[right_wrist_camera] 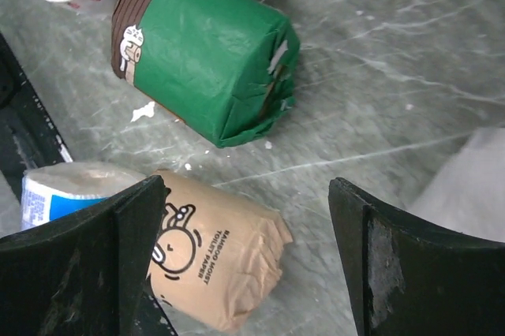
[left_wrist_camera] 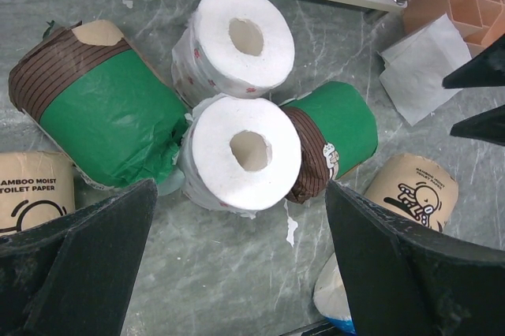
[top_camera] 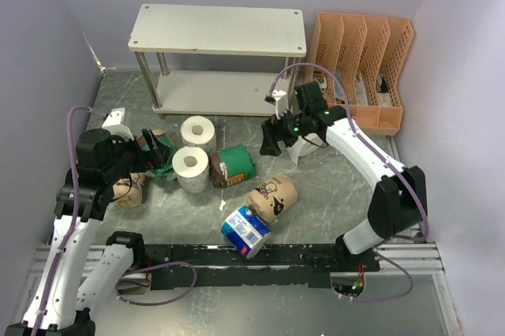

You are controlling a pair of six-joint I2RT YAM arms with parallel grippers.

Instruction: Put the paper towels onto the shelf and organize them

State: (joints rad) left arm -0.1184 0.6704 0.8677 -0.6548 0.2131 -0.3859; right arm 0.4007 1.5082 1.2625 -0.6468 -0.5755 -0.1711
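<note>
The shelf [top_camera: 217,28] stands at the back with both boards bare. The rolls lie on the table in front of it: two bare white rolls [top_camera: 198,132] [top_camera: 190,167], a green roll [top_camera: 235,164], a second green roll [top_camera: 160,147], two tan rolls [top_camera: 272,196] [top_camera: 130,190] and a blue-and-white roll [top_camera: 245,231]. My left gripper [top_camera: 162,156] is open and empty above the left green roll, facing the near white roll [left_wrist_camera: 245,151]. My right gripper [top_camera: 270,143] is open and empty, hovering above the tan roll [right_wrist_camera: 217,261] and the green roll [right_wrist_camera: 209,64].
An orange slotted file organizer [top_camera: 367,68] stands to the right of the shelf. A loose white paper sheet [top_camera: 300,151] lies under the right arm; it also shows in the left wrist view [left_wrist_camera: 418,68]. Purple walls close in on both sides.
</note>
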